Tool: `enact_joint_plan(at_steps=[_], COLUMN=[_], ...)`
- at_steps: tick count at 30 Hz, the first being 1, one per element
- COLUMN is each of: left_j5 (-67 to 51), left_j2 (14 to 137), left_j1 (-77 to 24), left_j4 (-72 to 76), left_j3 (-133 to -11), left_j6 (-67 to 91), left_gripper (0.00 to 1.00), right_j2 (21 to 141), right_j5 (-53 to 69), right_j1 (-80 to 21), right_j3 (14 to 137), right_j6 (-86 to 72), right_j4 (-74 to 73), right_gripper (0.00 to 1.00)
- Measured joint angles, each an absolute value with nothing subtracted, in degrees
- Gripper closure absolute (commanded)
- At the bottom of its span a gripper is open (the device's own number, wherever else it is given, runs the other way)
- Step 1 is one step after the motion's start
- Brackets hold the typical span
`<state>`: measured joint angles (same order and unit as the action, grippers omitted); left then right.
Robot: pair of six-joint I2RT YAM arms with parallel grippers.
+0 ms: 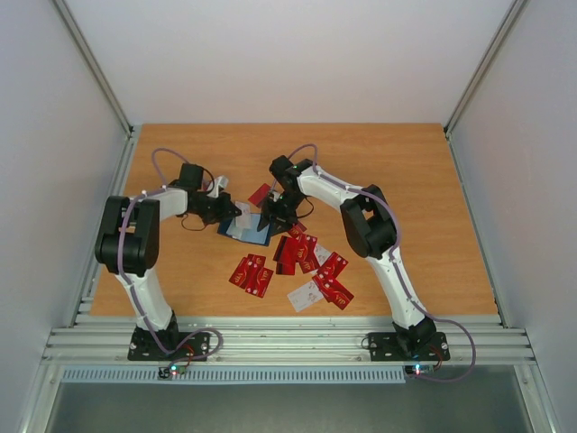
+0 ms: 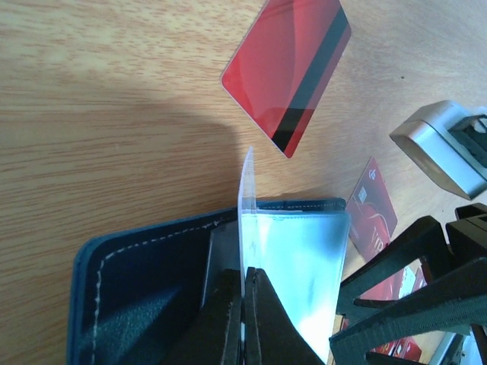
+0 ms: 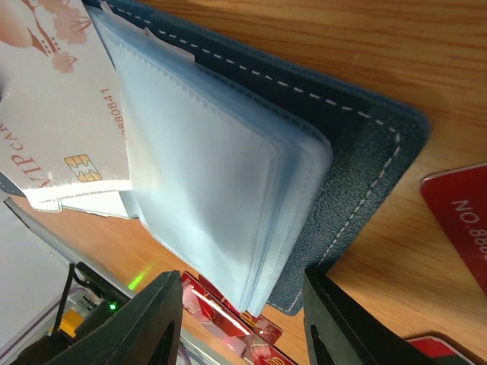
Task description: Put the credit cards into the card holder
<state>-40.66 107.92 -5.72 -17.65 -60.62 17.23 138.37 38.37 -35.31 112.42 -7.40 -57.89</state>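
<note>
The card holder (image 1: pixel 250 231) lies open on the table between the two arms, dark navy (image 2: pixel 129 296) with a stack of clear sleeves (image 3: pixel 213 175). My left gripper (image 2: pixel 245 274) is shut on a white credit card and holds it over the holder. My right gripper (image 3: pixel 240 280) is open, its fingers (image 3: pixel 156 319) either side of the sleeve stack's corner and apart from it. The white credit card (image 3: pixel 57 114) in my left gripper has a gold chip. Several red credit cards (image 1: pixel 297 253) lie scattered in front of the holder.
A red card with a black stripe (image 2: pixel 289 68) lies on the wood beyond the holder. More red cards (image 1: pixel 251 273) and a white one (image 1: pixel 305 296) lie toward the near edge. Grey walls enclose the table on three sides.
</note>
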Motion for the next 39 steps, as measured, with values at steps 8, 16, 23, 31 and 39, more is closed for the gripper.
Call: enact_joint_plan(at_steps=[8, 16, 23, 31, 39], left_j5=[-42.13, -42.72, -42.96, -43.18, -43.4], left_j2=[106.32, 106.21, 106.19, 106.19, 106.24], left_j1=[-5.76, -5.76, -5.76, -5.78, -6.59], left_j4=[-16.91, -17.91, -21.41, -25.78, -26.76], left_j3=[-59.16, -58.17, -58.48, -59.92, -60.34], left_j6=[14.61, 14.2, 12.32, 11.25, 11.11], left_gripper=[1.0, 1.0, 1.0, 1.0, 1.0], right_j2=[138.85, 139.59, 139.98, 140.16, 141.03], right_j5=[38.59, 38.61, 38.74, 39.05, 39.22], right_j1=[-35.24, -35.22, -35.18, -35.07, -35.03], right_j3=[113.36, 114.72, 115.37, 115.63, 117.19], right_j6=[-7.38, -7.4, -7.4, -7.44, -7.44], right_j4=[-58.65, -59.92, -60.49, -60.69, -62.15], right_gripper=[0.55, 0.55, 0.55, 0.55, 0.55])
